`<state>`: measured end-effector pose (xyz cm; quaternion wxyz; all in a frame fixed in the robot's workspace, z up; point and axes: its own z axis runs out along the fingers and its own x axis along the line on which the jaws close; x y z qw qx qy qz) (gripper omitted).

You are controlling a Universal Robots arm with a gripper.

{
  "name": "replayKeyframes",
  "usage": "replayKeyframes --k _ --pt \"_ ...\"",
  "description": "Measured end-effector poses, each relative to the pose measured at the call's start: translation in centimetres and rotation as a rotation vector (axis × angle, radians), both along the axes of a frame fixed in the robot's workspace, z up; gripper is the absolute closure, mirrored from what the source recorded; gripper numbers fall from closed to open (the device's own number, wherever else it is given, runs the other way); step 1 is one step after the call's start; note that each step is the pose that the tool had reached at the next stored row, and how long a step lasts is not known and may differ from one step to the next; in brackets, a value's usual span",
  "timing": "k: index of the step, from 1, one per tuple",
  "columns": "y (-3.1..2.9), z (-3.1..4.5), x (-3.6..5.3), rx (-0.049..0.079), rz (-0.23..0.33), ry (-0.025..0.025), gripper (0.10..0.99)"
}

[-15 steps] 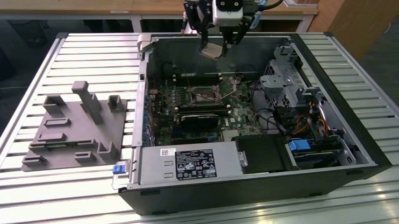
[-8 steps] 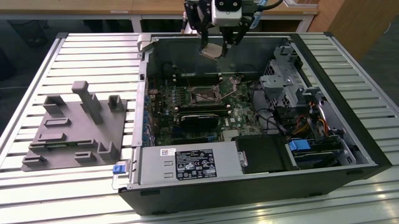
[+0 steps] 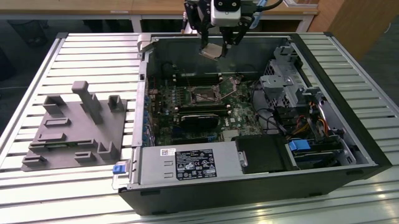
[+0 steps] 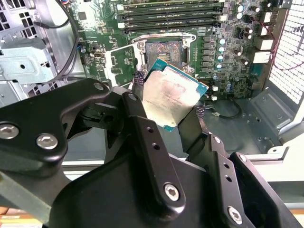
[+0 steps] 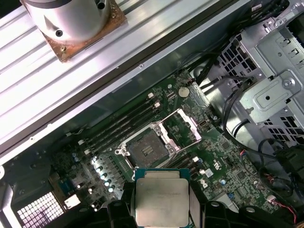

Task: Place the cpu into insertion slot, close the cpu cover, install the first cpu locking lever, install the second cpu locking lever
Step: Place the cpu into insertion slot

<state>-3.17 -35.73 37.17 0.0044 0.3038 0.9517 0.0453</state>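
Gripper (image 3: pixel 216 48), mostly open, pinches the cpu (image 4: pixel 172 97) by two opposite edges, seemingly hovering well above the uncovered insertion slot (image 5: pixel 145 148).

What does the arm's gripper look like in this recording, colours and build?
The gripper has a pale grey-white body in the exterior view, with black linkage arms below and a black cable beside its top. In the second wrist view the jaws are matte black jointed bars with silver screw heads and small holes.
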Motion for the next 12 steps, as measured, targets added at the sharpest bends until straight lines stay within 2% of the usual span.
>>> replayKeyframes --k 12 --pt "0.04 -0.10 -0.06 0.000 -0.033 0.0000 0.545"
